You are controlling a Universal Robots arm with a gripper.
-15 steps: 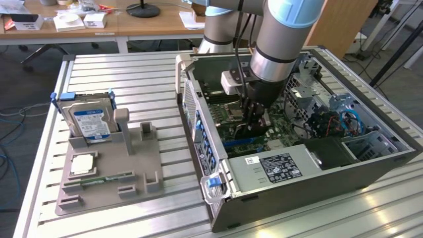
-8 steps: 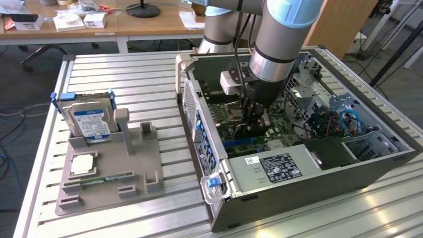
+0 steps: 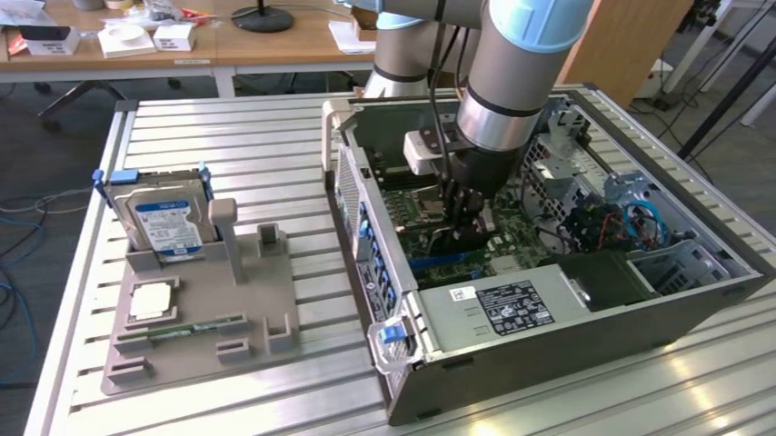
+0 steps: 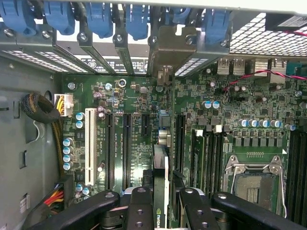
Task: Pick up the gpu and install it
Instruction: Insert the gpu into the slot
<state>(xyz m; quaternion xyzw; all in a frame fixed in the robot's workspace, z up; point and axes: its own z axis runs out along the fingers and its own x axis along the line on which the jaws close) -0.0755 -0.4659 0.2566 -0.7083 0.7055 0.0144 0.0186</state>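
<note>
The black gripper (image 4: 164, 199) clamped narrowly on the thin, dark green-black gpu card (image 4: 160, 165), held edge-on. The card hung over the green motherboard (image 4: 129, 96) inside the open grey metal computer case (image 3: 570, 345).

Upper centre in the exterior view, the arm (image 3: 522, 82) has silver-grey tubes, pale blue caps, a black wrist (image 3: 485, 168), a white box (image 3: 421, 153); the hand (image 3: 464, 232) has black fingers (image 4: 139, 211) with round holes.

A robotics lab: open computer case (image 3: 570, 336) on a slatted metal bench (image 3: 243, 136), cluttered wooden desks (image 3: 285, 47) behind.
</note>
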